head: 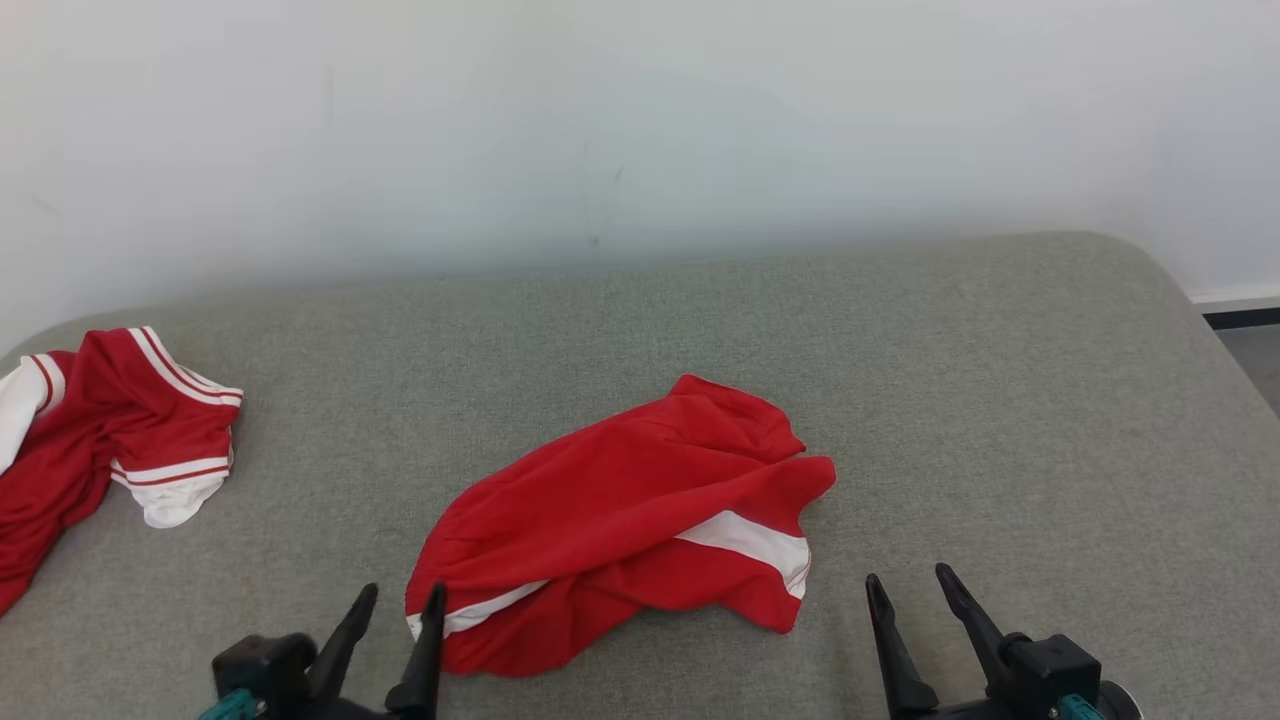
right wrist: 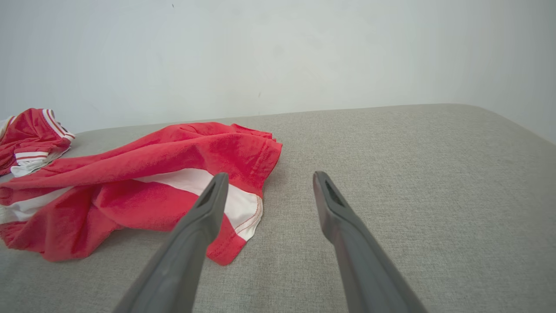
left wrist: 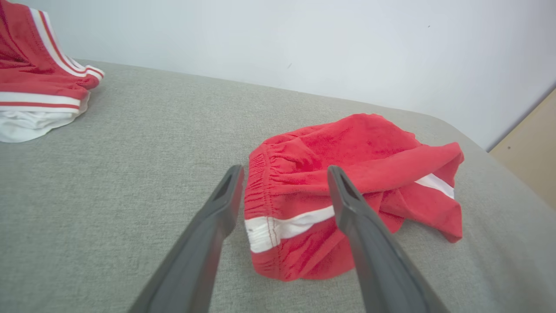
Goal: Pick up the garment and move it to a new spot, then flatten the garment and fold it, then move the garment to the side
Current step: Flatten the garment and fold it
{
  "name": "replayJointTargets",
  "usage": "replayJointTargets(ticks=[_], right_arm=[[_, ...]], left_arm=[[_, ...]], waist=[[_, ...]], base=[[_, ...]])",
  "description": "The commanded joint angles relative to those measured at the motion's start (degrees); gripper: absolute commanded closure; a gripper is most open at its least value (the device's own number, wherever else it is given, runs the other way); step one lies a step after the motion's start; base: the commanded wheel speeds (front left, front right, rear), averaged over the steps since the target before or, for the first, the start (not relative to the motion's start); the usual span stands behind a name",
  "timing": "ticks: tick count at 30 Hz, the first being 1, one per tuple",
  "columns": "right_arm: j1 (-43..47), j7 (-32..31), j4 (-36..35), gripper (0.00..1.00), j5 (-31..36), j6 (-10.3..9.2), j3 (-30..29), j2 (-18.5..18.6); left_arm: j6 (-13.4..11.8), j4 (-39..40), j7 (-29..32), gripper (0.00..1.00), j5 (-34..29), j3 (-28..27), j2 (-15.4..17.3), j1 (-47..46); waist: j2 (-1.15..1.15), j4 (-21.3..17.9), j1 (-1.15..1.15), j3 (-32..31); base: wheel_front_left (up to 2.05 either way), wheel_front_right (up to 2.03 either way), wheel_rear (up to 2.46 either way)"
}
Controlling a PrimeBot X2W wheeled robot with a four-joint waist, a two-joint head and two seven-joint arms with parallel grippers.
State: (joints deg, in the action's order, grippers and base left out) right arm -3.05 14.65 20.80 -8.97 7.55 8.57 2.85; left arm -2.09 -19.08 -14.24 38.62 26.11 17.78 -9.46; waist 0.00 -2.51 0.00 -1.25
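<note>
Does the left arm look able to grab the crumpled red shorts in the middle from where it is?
Probably yes. The left gripper is open, and the red shorts lie just ahead of its fingertips on the grey cushion, waistband nearest, with nothing in between.

Red jersey with white striped cuffs (head: 110,440) crumpled at far left edge of grey fabric cushion (head: 640,320), part running out of head view. White wall (head: 640,120) behind cushion. Dark baseboard (head: 1240,318) and grey floor (head: 1255,360) at right. Beige panel (left wrist: 530,152) beside wall.
</note>
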Motion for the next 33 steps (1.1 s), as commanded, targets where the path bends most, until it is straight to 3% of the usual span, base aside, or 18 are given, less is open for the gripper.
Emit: replayJointTargets(ticks=[1, 7, 13, 21, 33], right_arm=[[0.8, 0.1, -0.2, 0.00, 0.7, -0.12, -0.3, 0.1], [1.8, -0.4, -0.9, 0.00, 1.5, -0.12, -2.2, 0.1], [1.9, -0.9, -1.9, 0.00, 2.3, -0.12, -3.5, 0.1], [2.8, -1.3, -2.0, 0.00, 2.5, -0.12, -3.6, 0.1], [3.3, -0.7, -1.7, 0.00, 1.0, -0.12, -2.9, 0.1]], left_arm=[[-0.6, 0.2, -0.5, 0.00, -0.6, -0.9, -0.2, 1.7], [-3.3, 6.9, -1.0, 0.00, -5.8, -9.4, -2.7, 7.0], [-3.1, 13.4, -0.9, 0.00, -13.0, -16.5, -6.6, 12.9], [0.2, 16.3, -0.9, 0.00, -19.8, -21.9, -10.6, 17.2], [3.2, 14.4, -0.9, 0.00, -24.0, -26.3, -12.7, 18.1]], waist=[[0.00, -0.3, 0.00, -0.5], [0.00, 0.2, 0.00, -1.8], [0.00, 1.1, 0.00, -3.0], [0.00, 2.4, 0.00, -3.9], [0.00, 2.7, 0.00, -4.0]], base=[[0.00, 0.00, 0.00], [0.00, 0.00, 0.00], [0.00, 0.00, 0.00], [0.00, 0.00, 0.00], [0.00, 0.00, 0.00]])
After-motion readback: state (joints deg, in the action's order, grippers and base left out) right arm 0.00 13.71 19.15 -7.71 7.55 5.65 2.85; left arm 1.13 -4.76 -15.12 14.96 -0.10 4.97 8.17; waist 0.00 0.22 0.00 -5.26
